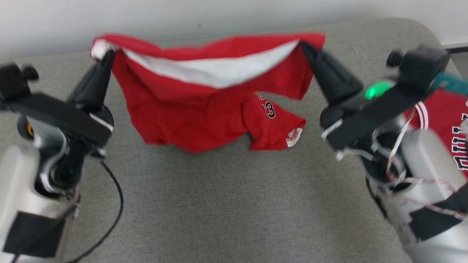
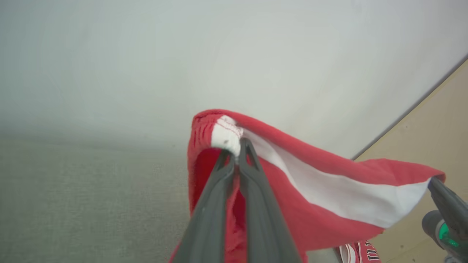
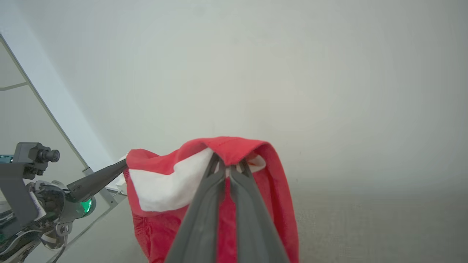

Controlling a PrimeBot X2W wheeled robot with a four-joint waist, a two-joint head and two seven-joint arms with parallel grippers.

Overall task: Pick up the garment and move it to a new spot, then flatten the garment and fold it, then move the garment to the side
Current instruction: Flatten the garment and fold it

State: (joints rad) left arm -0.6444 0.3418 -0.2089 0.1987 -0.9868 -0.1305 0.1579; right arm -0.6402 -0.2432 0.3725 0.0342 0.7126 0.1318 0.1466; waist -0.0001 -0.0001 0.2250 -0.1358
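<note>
Left gripper (image 1: 108, 54) and right gripper (image 1: 305, 45) clamp the garment (image 1: 190, 117) by its top edge.

A grey woven-fabric cushion (image 1: 234, 204) with a rounded far corner spreads across the head view and meets a plain pale wall (image 1: 219, 14) along its far edge. In the left wrist view a tan floor (image 2: 438, 120) meets the wall at a thin dark line. The right wrist view shows a white strip (image 3: 65, 109) beside a pale panel (image 3: 22, 117), all in soft, even light.
</note>
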